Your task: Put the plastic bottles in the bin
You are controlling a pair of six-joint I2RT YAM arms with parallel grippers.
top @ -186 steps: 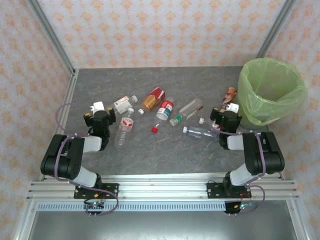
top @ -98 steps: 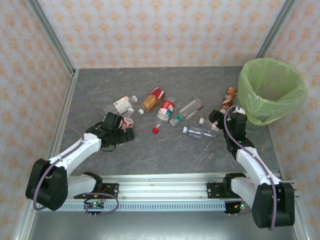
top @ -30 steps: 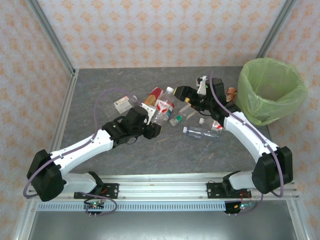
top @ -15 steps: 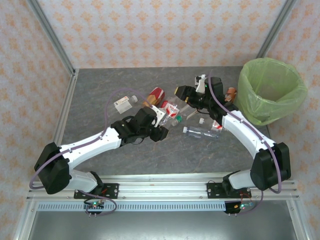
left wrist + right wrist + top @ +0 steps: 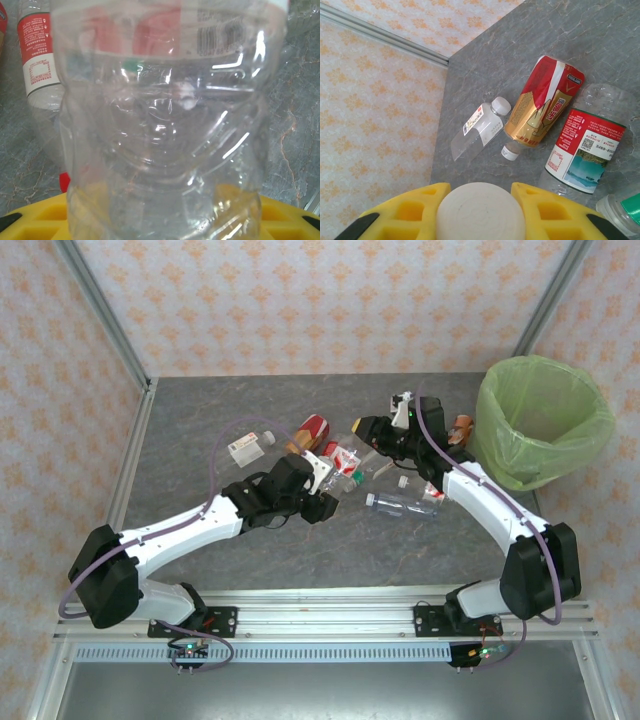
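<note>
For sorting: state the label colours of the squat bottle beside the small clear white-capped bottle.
Squat plastic bottle: red and gold label, clearest from right wrist.

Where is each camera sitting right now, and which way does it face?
Top external: above and behind the arm bases, looking down on the table, bin, left gripper and right gripper.
Left wrist: on the left wrist, facing along its yellow fingers into the clear bottle they clamp.
Right wrist: on the right wrist, looking left over the table toward the wall, past fingers shut on a white cap.
Shared: top external and right wrist both show the red-and-gold bottle.
</note>
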